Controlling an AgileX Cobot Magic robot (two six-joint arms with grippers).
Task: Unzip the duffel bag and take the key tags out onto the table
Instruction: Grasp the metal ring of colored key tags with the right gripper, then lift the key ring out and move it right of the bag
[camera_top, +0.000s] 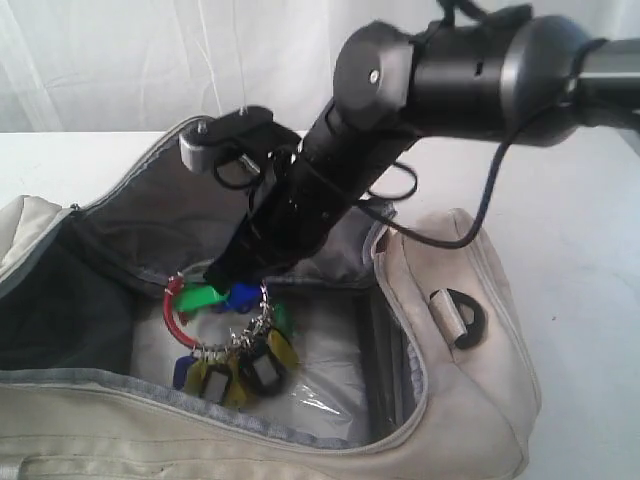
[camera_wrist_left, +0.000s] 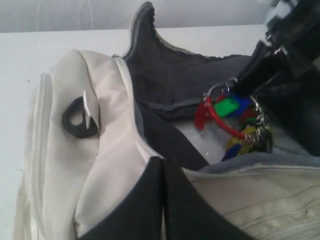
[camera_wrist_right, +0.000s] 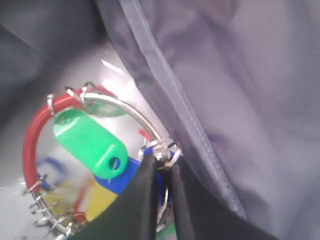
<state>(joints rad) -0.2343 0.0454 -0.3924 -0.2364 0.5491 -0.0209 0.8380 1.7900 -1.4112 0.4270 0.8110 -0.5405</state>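
Large cream-white fabric duffel bag (camera_top: 470, 400) lies unzipped on the wide plain white table (camera_top: 590, 300), dark grey lining showing; left gripper (camera_wrist_left: 163, 170), black fingers pressed together at the bag's rim, whether pinching fabric cannot be told; bunch of red, green, yellow, blue and black plastic key tags (camera_top: 235, 350) on a metal ring hangs within the opening; right gripper (camera_wrist_right: 161, 162), at their 12 o'clock, is clamped on them; black D-ring (camera_top: 462, 315) sits at their 3 o'clock.
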